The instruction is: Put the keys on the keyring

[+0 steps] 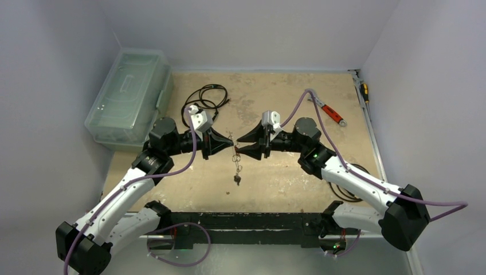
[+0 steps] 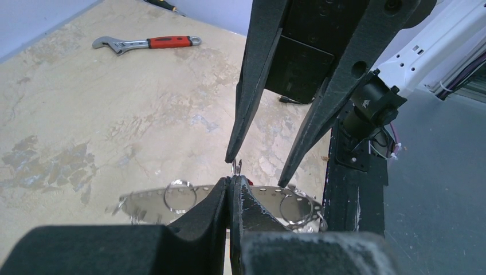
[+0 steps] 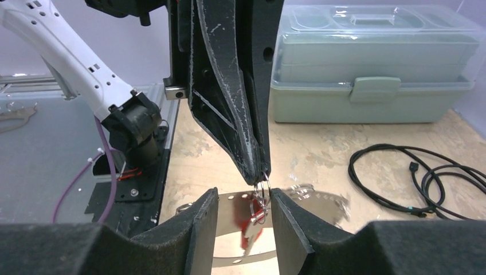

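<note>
While the keyring (image 3: 261,190) hangs above the table (image 1: 286,172), pinched in the pressed-together fingers of the left gripper (image 2: 230,182), the keys (image 1: 236,177) dangle beneath it. Facing it, the right gripper (image 3: 243,196) has its fingers spread either side of the ring.

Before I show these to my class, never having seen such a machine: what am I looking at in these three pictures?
Two white-and-black robot arms stand at a beige table. One picture looks down from above; the other two come from a camera on each wrist. The left gripper is shut on a thin grey metal keyring, with tiny silver keys and a red tag hanging below. The right gripper is open, its fingers either side of them. On the table lie a clear plastic toolbox, a coiled black cable and a red-handled wrench.
</note>
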Motion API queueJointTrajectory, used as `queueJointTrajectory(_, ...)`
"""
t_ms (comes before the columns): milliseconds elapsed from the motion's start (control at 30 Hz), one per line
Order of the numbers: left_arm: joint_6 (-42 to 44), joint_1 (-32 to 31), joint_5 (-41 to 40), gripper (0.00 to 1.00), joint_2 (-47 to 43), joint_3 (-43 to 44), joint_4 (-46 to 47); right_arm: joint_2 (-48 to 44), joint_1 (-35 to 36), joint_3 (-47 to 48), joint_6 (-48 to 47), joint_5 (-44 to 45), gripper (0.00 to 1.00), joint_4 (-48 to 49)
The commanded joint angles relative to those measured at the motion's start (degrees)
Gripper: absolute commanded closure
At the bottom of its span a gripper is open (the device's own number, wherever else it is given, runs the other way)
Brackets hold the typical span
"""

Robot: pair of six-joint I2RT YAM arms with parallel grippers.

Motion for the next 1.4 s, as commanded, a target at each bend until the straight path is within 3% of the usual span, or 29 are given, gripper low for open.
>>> queueJointTrajectory(0, 0.41, 0.01, 0.14, 1.0, -1.44, 0.85, 3.29, -0.49, 0.14, -0.42, 0.38, 2.46, 0.58, 1.64)
queueJointTrajectory(667, 0.27, 0.01, 0.64, 1.0, -2.25, 0.5, 3.54, 1.12, -0.3, -0.11, 1.08, 4.49, 0.65, 2.07)
queueJointTrajectory(1000, 0.27, 0.01, 0.54, 1.0, -2.59, 0.34, 3.43, 3.01, -0.32, 0.55, 2.3, 2.5, 0.84, 3.96)
queueJointTrajectory(1200, 0.45, 0.01, 0.57, 1.0, -2.48, 0.32, 3.32, 3.39, -0.27, 0.77, 2.73, 1.56, 0.84, 4.66)
queueJointTrajectory(1367, 0.45, 0.01, 0.64, 1.0, -2.51, 0.33, 3.32, 3.13, -0.27, 0.69, 3.05, 1.3, 0.74, 5.31)
